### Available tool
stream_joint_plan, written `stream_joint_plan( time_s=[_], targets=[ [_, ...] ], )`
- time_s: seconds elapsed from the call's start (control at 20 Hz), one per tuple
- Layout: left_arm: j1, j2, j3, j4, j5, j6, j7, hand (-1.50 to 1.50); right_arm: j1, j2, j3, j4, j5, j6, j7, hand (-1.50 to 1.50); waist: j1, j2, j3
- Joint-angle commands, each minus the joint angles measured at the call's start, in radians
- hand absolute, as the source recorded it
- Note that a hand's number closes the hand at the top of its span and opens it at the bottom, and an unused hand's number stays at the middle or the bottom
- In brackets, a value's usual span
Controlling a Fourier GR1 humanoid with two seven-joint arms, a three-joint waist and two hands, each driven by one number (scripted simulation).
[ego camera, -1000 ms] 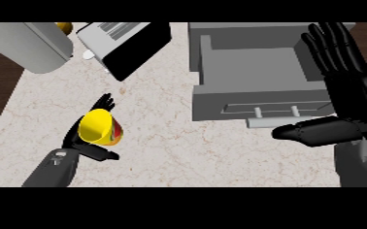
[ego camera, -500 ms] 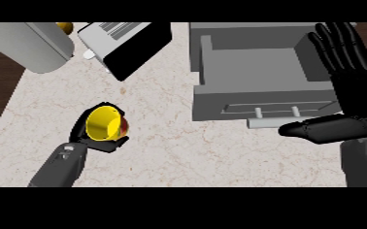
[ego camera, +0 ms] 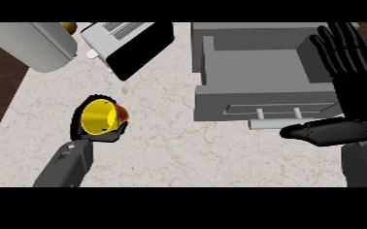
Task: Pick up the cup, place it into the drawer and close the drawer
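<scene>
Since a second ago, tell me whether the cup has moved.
Yes. The cup, held in the left hand, has lifted slightly toward the toaster at the counter's back, and its yellow mouth now faces the camera more squarely.

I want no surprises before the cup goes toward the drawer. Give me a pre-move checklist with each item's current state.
1. Cup held: the left hand is curled round it, yellow opening facing the camera. Ok.
2. Drawer open: pulled out with its grey inside showing. Ok.
3. Room in the drawer: nothing shows in the part in view; the right hand covers its right side. Cannot tell.
4. Path from cup to drawer: bare counter between them; the toaster stands further back. Ok.
5. Right hand clear of the drawer: it is open, fingers up, over the drawer's right edge. Not ok.
</scene>
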Motion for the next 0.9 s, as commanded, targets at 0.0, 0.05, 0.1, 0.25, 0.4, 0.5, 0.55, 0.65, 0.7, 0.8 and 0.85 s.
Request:
stream_joint_plan(
  time_s=[0.0, 0.05, 0.1, 0.25, 0.4, 0.5, 0.55, 0.65, 0.7, 0.8, 0.85],
  targets=[
    [-0.008, -0.054, 0.054, -0.025, 0.049, 0.058, -0.135, 1.50, 0.022, -0.041, -0.023, -0.022, -0.017, 0.028, 0.030, -1.50, 0.003, -0.005, 0.002],
    [-0.061, -0.016, 0.053, -0.031, 0.055, 0.004, -0.075, 1.50, -0.020, -0.017, -0.018, 0.028, -0.008, 0.010, -0.003, -1.50, 0.011, -0.004, 0.002],
    [-0.063, -0.006, 0.047, -0.055, 0.056, -0.020, -0.067, 1.50, -0.019, -0.007, -0.005, 0.002, 0.003, -0.013, 0.038, -1.50, 0.013, -0.006, 0.003],
    [-0.117, -0.066, -0.001, -0.126, 0.030, 0.049, 0.024, 1.50, 0.065, 0.021, 0.024, -0.052, 0.043, -0.017, -0.010, -1.50, 0.015, -0.010, 0.004],
    [-0.151, -0.093, -0.027, -0.258, 0.040, 0.068, 0.116, 1.50, -0.026, -0.023, -0.024, 0.017, 0.006, -0.012, 0.045, -1.50, 0.035, -0.016, 0.005],
    [-0.187, -0.145, -0.060, -0.299, 0.022, 0.134, 0.177, 1.50, -0.017, -0.032, -0.032, 0.022, 0.006, 0.003, 0.015, -1.50, 0.029, -0.014, 0.005],
    [-0.226, -0.148, -0.071, -0.321, 0.025, 0.125, 0.242, 1.50, 0.010, -0.024, -0.035, 0.049, 0.012, 0.013, -0.033, -1.50, 0.030, -0.015, 0.005],
    [-0.228, -0.164, -0.104, -0.424, 0.022, 0.137, 0.325, 1.50, 0.002, -0.023, -0.049, 0.069, 0.020, 0.000, -0.052, -1.50, 0.039, -0.018, 0.006],
    [-0.271, -0.162, -0.102, -0.436, 0.038, 0.121, 0.382, 1.50, 0.008, -0.026, -0.027, 0.039, 0.034, -0.001, -0.017, -1.50, 0.033, -0.018, 0.005],
    [-0.301, -0.179, -0.134, -0.499, 0.051, 0.163, 0.458, 1.50, -0.039, -0.021, -0.033, 0.073, 0.027, -0.008, -0.025, -1.50, 0.034, -0.016, 0.005],
    [-0.352, -0.179, -0.165, -0.468, 0.077, 0.220, 0.477, 1.50, -0.009, -0.056, -0.066, 0.048, -0.019, 0.030, -0.004, -1.50, 0.015, -0.015, 0.005]
  ],
)
